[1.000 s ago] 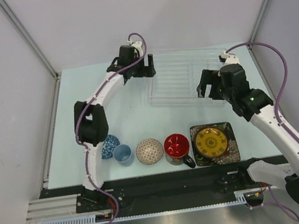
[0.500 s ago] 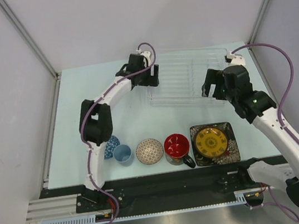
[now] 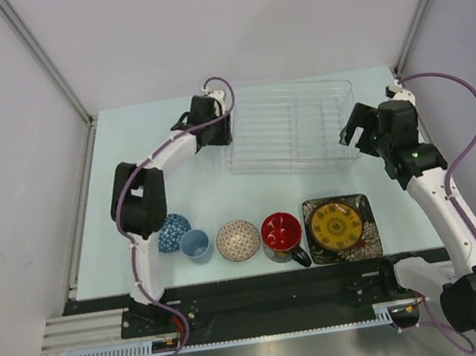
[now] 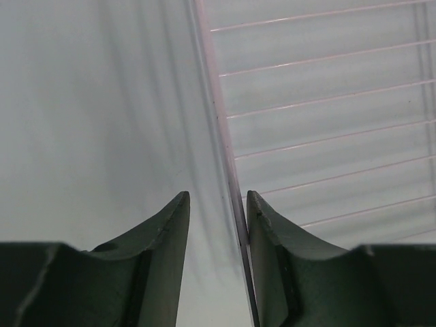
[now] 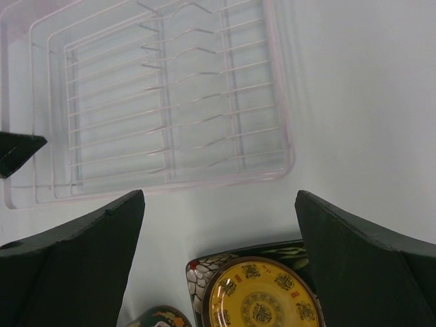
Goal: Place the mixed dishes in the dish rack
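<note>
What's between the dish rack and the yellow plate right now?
Only bare table and the rim of the black floral square plate under the yellow plate, seen in the right wrist view.

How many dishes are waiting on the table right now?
6, in a row along the near edge, left to right: blue patterned bowl (partly behind the left arm), light-blue cup, beige bowl, red-inside mug, yellow plate lying on the black square plate.

The clear dish rack [image 3: 288,126] lies flat. The yellow round plate [image 3: 336,225] rests on the black floral square plate [image 3: 371,244].
</note>
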